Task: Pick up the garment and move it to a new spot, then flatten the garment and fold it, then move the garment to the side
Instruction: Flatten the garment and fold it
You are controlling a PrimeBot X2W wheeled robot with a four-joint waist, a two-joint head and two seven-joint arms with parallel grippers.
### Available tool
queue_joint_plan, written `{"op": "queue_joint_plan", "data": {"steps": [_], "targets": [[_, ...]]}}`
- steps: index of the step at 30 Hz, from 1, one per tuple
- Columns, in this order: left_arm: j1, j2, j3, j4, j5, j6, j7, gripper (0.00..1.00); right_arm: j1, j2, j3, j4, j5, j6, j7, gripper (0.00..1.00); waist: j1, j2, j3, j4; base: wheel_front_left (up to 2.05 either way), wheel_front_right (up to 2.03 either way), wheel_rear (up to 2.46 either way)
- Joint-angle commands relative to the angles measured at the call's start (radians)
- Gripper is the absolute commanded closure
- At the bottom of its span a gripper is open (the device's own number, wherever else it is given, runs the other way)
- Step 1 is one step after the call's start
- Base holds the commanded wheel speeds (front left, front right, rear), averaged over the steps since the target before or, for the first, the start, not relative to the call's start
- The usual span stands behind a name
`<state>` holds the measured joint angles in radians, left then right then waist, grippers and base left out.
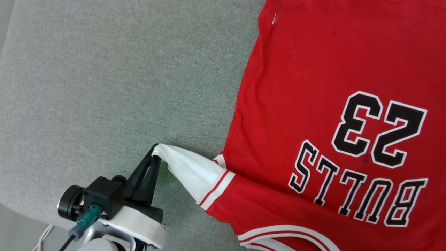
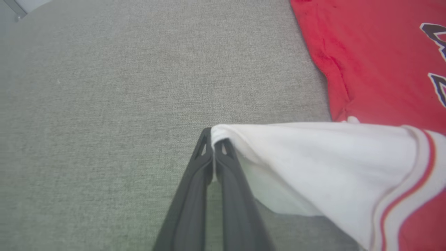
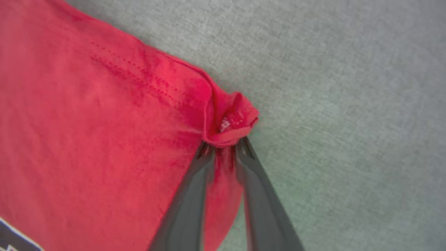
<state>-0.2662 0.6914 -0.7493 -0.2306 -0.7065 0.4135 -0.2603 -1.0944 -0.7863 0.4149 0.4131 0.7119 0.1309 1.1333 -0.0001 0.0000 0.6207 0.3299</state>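
Left gripper (image 1: pixel 155 153), lower left of the head view, is clamped on the white sleeve tip of the garment (image 1: pixel 313 69), a red jersey reading "BULLS 23" upside down, spread across the right. Right gripper (image 3: pixel 223 146) pinches its bunched red corner.

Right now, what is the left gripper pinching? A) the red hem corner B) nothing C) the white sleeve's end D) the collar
C: the left gripper is shut on the end of the white sleeve, which is drawn out over the grey surface.
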Motion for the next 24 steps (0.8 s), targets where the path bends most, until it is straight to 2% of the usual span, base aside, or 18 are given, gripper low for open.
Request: {"op": "queue_joint_plan", "data": {"steps": [1,4,8,15,16,24], "targets": [[0.016,0.002,0.009,0.006,0.009,-0.002,-0.006,1.00,0.045,0.012,0.021,0.007,0.008,0.000,-0.009,1.00,0.0001,0.0000,-0.041,-0.024,0.00,0.00,0.00],[0.042,0.008,0.024,0.011,0.009,-0.002,-0.006,1.00,0.024,0.015,0.033,-0.037,0.028,0.000,-0.056,1.00,0.0001,0.0000,-0.096,-0.053,0.00,0.00,0.00],[0.078,0.022,0.038,0.009,0.007,0.005,-0.006,1.00,0.053,-0.022,0.085,-0.092,0.061,-0.001,-0.099,1.00,0.0001,0.0000,-0.175,-0.095,0.00,0.00,0.00],[0.156,0.058,0.050,-0.006,-0.009,0.022,-0.006,1.00,0.193,-0.154,0.163,-0.262,0.158,0.000,-0.191,1.00,0.0001,0.0000,-0.305,-0.174,0.00,0.00,0.00],[0.156,0.058,0.050,-0.006,-0.009,0.022,-0.006,1.00,0.193,-0.154,0.163,-0.262,0.158,0.000,-0.191,1.00,0.0001,0.0000,-0.305,-0.174,0.00,0.00,0.00],[0.242,0.094,0.062,-0.030,-0.035,0.056,-0.005,1.00,0.513,-0.326,0.154,-0.406,0.256,-0.001,-0.290,1.00,0.0001,0.0000,-0.387,-0.262,0.00,0.00,0.00]]}}
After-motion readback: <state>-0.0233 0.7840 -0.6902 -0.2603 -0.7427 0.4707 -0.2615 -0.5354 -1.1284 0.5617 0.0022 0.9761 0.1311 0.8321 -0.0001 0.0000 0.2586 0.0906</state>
